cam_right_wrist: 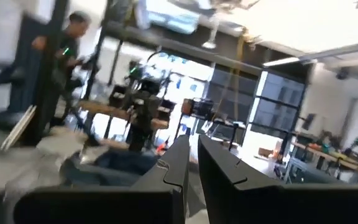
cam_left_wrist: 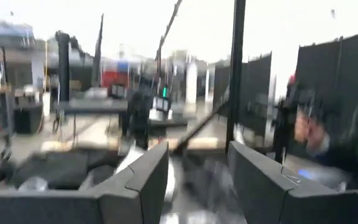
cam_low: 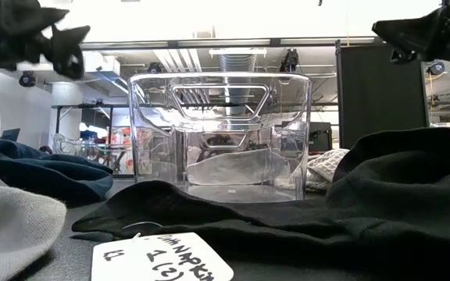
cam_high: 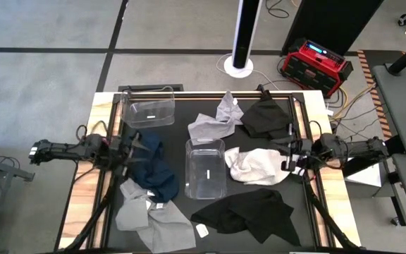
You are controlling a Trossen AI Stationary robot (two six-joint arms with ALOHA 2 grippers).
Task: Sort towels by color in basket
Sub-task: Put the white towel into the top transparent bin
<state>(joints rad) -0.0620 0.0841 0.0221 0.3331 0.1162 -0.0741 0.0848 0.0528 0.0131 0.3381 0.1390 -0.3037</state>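
Observation:
Six towels lie flat on the black mat: a navy one (cam_high: 151,171), a light grey one (cam_high: 149,215), a black one (cam_high: 249,212), a white one (cam_high: 257,165), a black one (cam_high: 266,116) and a light grey one (cam_high: 213,121). One clear basket (cam_high: 205,168) stands mid-table and a second clear basket (cam_high: 146,109) at the far left. My left gripper (cam_high: 134,147) hovers open over the navy towel, raised off the table. My right gripper (cam_high: 288,160) hovers shut beside the white towel's right edge, holding nothing.
A white paper tag (cam_low: 162,261) lies near the front edge by the black towel (cam_low: 350,203). Black frame rails run along both sides of the mat. A red box (cam_high: 316,65) and a white pole base (cam_high: 240,65) stand on the floor beyond the far edge.

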